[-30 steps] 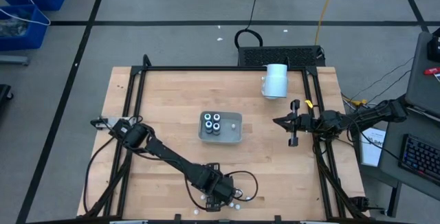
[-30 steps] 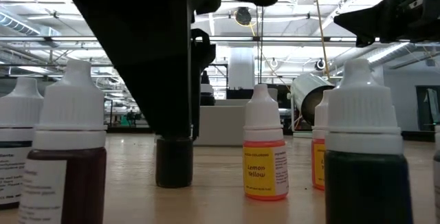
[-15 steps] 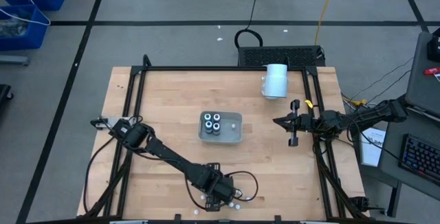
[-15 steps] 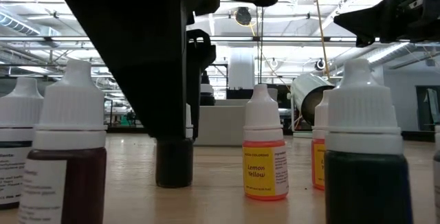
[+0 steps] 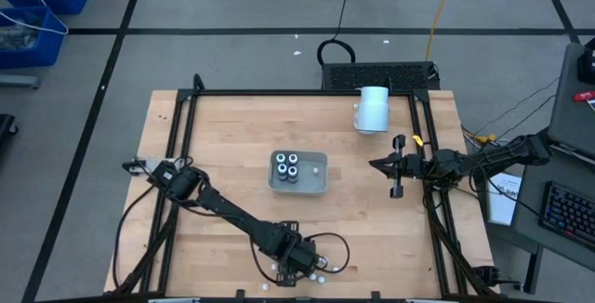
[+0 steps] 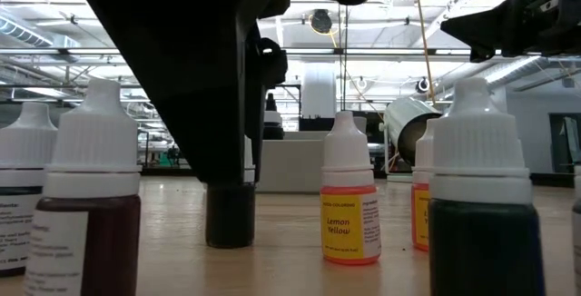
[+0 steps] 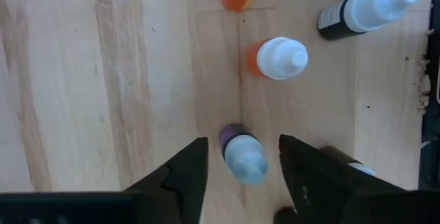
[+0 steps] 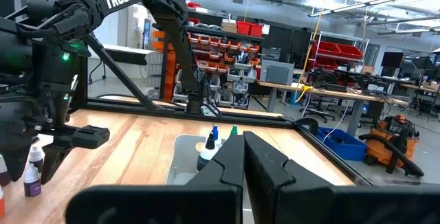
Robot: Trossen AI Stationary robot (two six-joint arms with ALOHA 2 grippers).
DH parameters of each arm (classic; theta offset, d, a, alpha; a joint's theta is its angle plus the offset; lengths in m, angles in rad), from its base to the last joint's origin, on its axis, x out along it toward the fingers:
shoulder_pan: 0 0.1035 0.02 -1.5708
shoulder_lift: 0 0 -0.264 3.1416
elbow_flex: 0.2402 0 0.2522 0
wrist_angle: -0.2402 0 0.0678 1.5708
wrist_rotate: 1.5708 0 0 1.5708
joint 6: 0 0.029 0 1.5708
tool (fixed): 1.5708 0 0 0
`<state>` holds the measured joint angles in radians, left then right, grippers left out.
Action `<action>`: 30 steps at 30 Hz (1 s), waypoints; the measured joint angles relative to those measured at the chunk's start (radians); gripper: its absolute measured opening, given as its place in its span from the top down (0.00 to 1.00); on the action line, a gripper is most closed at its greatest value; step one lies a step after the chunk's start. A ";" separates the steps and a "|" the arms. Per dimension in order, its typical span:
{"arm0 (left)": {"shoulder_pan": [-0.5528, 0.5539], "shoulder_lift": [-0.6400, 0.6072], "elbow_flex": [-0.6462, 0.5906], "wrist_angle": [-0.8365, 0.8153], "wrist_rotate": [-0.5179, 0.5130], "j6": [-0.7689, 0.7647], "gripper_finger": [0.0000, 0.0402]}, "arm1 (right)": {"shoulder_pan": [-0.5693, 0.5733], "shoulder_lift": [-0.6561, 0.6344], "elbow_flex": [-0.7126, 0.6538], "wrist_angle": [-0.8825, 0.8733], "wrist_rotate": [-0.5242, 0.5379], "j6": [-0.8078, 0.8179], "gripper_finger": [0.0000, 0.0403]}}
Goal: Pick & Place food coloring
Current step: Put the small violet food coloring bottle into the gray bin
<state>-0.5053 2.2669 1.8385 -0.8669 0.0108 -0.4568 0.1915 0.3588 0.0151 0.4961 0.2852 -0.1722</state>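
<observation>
Straddling a purple food coloring bottle (image 7: 243,161) with the left gripper (image 7: 242,145) at the near edge, fingers apart, bare wood showing on both sides, nothing pinched yet. Probably risking a tip-over: looking slightly off-centre, so maybe touching with one finger first and shoving it into the dark bottle (image 7: 359,171) just beside. Also possibly slipping off that rounded cap if squeezing too high. Keeping five more bottles (image 5: 287,165) standing in the grey tray (image 5: 317,188) mid-table. Hanging the right gripper (image 5: 376,164) clamped shut over the right side, carrying nothing. Working on a pale wood table (image 5: 223,136); sitting around it, blue bins (image 5: 37,15) far left, a keyboard (image 5: 567,212) far right.
</observation>
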 joint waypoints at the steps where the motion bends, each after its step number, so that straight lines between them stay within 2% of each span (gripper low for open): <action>1: 0.000 0.000 0.000 0.001 0.005 0.000 0.58 | 0.000 0.000 0.000 0.000 0.000 0.000 1.00; 12: 0.007 0.000 0.000 0.001 0.014 0.013 0.83 | 0.000 0.000 0.000 0.000 0.000 0.000 1.00; 19: 0.016 -0.032 0.000 -0.067 0.016 0.057 0.84 | 0.000 0.000 0.000 0.000 0.000 0.000 1.00; 24: 0.045 -0.151 0.000 -0.146 -0.067 0.071 0.83 | 0.000 0.000 0.000 0.000 0.000 0.002 1.00; 30: 0.122 -0.308 0.000 -0.155 -0.149 0.085 0.84 | 0.000 0.000 0.000 0.000 0.000 0.003 1.00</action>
<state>-0.3830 1.9587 1.8389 -1.0214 -0.1381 -0.3717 0.1916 0.3584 0.0151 0.4961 0.2848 -0.1692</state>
